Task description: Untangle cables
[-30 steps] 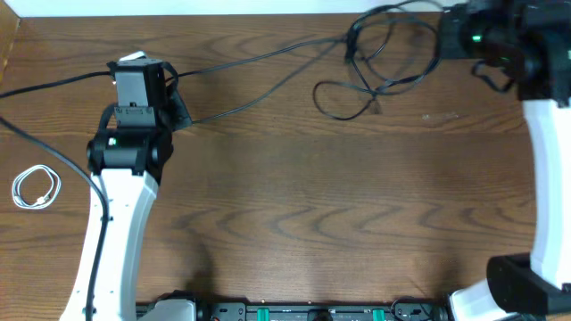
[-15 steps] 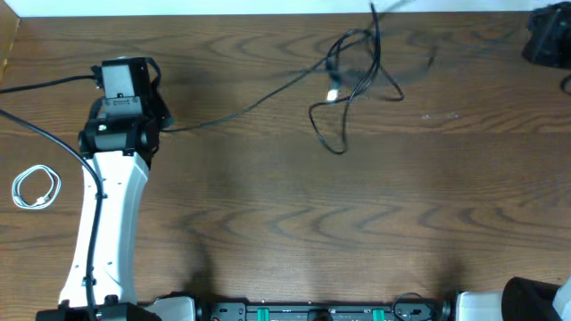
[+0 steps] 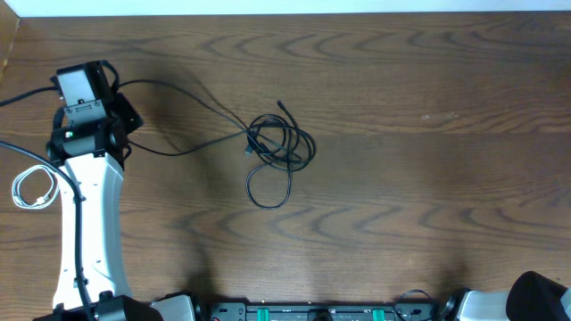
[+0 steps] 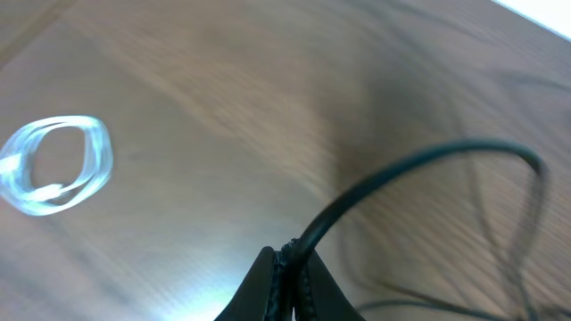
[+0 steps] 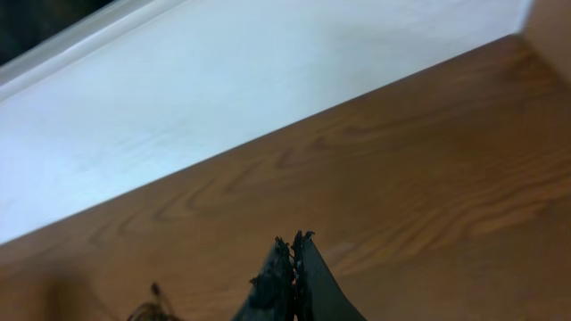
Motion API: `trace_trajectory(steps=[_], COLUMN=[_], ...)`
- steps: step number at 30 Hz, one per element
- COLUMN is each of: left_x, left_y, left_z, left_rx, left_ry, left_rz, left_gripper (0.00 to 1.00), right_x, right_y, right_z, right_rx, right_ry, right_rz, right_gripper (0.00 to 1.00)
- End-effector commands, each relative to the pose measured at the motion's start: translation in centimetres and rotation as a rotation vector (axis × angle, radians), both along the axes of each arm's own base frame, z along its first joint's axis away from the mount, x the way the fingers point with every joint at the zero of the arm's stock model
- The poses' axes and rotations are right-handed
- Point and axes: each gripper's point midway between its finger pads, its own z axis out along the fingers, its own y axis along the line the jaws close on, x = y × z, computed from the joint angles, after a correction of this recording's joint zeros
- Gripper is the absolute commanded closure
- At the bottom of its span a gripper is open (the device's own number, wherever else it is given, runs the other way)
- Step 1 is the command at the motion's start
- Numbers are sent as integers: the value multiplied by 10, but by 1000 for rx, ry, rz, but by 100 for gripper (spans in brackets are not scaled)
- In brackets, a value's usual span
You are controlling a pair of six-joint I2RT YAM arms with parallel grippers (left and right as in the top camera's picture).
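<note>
Your left claw [image 4: 285,260] was clamped shut on a black cable [image 4: 401,174], which arced up out of its tips. Seen from overhead, that cable ran right across the desk [image 3: 428,205] to a loose black tangle [image 3: 278,147] near the middle. The white cable [image 3: 36,188] lay coiled by the left edge, just beside the left arm [image 3: 89,232] and well apart from the tangle. Your right claw [image 5: 293,245] was closed with nothing between its tips, facing the desk's edge.
</note>
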Motion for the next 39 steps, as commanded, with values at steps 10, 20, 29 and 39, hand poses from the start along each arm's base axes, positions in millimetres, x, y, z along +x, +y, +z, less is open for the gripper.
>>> trace_trajectory(steps=[10,20,29,39], left_x=[36,-8,-29,-43], left_y=[-133,-185,-200,-220], left_z=[98,234,290,312], left_rx=[-240,-307,-414,-538], left_ry=[-415,-855,-1050,-1113], left_rz=[-611,-764,-780,-852], left_gripper=[92,92,92,92], right_x=[11,21,34,41], right_y=[90,166,237,334], right_z=[-19,-66,-118,-171], right_rx=[-14,-12,2,19], right_ry=[62,212,352,424], right_rz=[344,593,772,985], right_gripper=[38,10,9,10])
